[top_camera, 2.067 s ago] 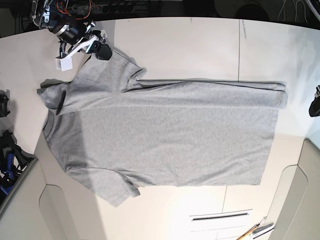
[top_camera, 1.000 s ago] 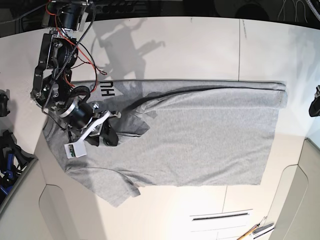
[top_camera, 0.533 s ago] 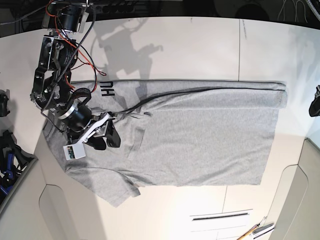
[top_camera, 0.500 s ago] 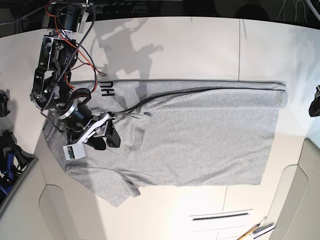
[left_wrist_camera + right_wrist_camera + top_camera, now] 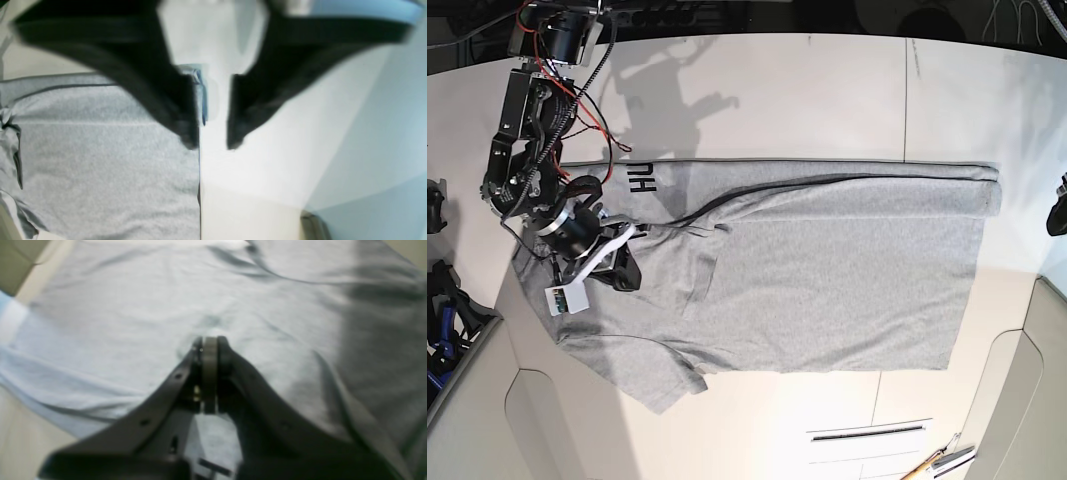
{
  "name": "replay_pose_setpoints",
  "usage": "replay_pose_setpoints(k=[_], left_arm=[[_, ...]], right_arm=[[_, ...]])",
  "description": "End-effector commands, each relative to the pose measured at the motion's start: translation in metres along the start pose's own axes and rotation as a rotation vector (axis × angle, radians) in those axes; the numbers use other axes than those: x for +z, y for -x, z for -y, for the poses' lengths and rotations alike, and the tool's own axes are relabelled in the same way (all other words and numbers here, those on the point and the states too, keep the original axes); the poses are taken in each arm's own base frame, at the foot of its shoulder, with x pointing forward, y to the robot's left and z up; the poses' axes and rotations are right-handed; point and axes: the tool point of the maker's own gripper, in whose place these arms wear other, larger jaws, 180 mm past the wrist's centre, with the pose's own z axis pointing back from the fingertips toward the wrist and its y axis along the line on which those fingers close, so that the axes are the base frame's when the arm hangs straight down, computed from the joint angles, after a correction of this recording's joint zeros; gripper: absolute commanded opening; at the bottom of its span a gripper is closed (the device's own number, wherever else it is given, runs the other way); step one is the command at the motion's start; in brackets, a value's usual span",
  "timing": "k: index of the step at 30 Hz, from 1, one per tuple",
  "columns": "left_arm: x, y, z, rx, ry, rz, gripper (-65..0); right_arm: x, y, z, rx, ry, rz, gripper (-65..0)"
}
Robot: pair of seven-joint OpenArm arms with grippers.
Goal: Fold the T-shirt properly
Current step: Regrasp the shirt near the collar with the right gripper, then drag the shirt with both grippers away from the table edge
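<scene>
The heather-grey T-shirt (image 5: 827, 270) lies flat across the white table, neck to the left and hem to the right. Its far edge is folded over, showing black lettering (image 5: 640, 178). My right gripper (image 5: 627, 270) is above the shirt's chest area. In the right wrist view it (image 5: 209, 346) is shut, with no cloth between the jaws, above the shirt (image 5: 133, 306). My left gripper (image 5: 211, 145) is open and empty, hovering over bare table just beside the shirt's hem (image 5: 100, 160). Only a dark part of that arm (image 5: 1059, 205) shows at the right edge of the base view.
The white table (image 5: 827, 90) has panel seams and a slot (image 5: 867, 433) near the front. Small tools (image 5: 942, 462) lie at the front right. Dark gear (image 5: 442, 310) sits off the left edge. The right arm's wires and links (image 5: 537, 110) stand over the far left corner.
My right gripper came from the far left corner forward over the shirt, dragging the sleeve and far edge over and exposing the lettering. In the last half second it shifted slightly left.
</scene>
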Motion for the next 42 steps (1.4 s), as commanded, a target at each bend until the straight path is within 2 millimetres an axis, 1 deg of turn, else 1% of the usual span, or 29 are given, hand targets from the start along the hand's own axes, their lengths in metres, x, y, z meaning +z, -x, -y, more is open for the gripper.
replay_pose_setpoints(k=[1,3,4,7,11,15,19,22,26,28,32,35,37,40,42], left_arm=[[0.005,-0.02,0.002,-0.021,0.011,0.054,-57.1],[0.002,-0.015,0.004,-0.014,0.018,0.047,-62.7],[0.001,-0.013,0.006,-0.011,0.021,0.044,-64.5],[-0.004,-0.007,0.011,-0.002,0.036,0.038,-65.0],[-0.012,-0.001,0.018,-0.011,0.048,0.019,-65.0],[-0.022,-0.003,0.019,-0.077,0.025,0.01,-65.0],[-0.033,-0.011,0.029,-0.122,0.038,0.02,-65.0],[-0.046,-0.008,0.046,-0.147,0.08,-0.006,-65.0],[-0.058,0.012,0.062,-0.186,0.12,-0.078,-65.0],[-0.06,0.018,0.066,-0.195,0.131,-0.097,-65.0],[-0.065,0.028,0.071,-0.197,0.134,-0.113,-65.0],[-0.073,0.048,0.074,-0.221,0.11,-0.156,-65.0],[-0.077,0.061,0.079,-0.222,0.107,-0.176,-65.0],[-0.083,0.073,0.085,-0.232,0.098,-0.192,-65.0],[-0.085,0.08,0.08,-0.241,0.059,-0.211,-65.0]], right_arm=[[0.004,-0.019,0.004,0.008,0.007,0.059,-65.0],[0.008,-0.02,0.015,-0.012,0.034,0.068,-65.0],[0.011,-0.02,0.02,-0.021,0.048,0.073,-65.0],[0.02,-0.017,0.039,-0.047,0.095,0.07,-65.0],[0.035,-0.011,0.064,-0.038,0.153,0.054,-65.0],[0.046,0.004,0.078,-0.019,0.183,0.01,-65.0],[0.053,0.022,0.079,-0.033,0.177,-0.023,-65.0],[0.056,0.032,0.077,-0.052,0.163,-0.037,-65.0],[0.062,0.043,0.079,-0.062,0.171,-0.06,-65.0],[0.063,0.044,0.081,-0.065,0.176,-0.06,-65.0],[0.064,0.044,0.085,-0.045,0.201,-0.063,-65.0],[0.066,0.046,0.094,-0.004,0.248,-0.077,-65.0],[0.066,0.046,0.094,-0.002,0.25,-0.079,-65.0],[0.066,0.049,0.095,-0.007,0.25,-0.085,-65.0],[0.065,0.056,0.098,-0.006,0.262,-0.11,-65.0]])
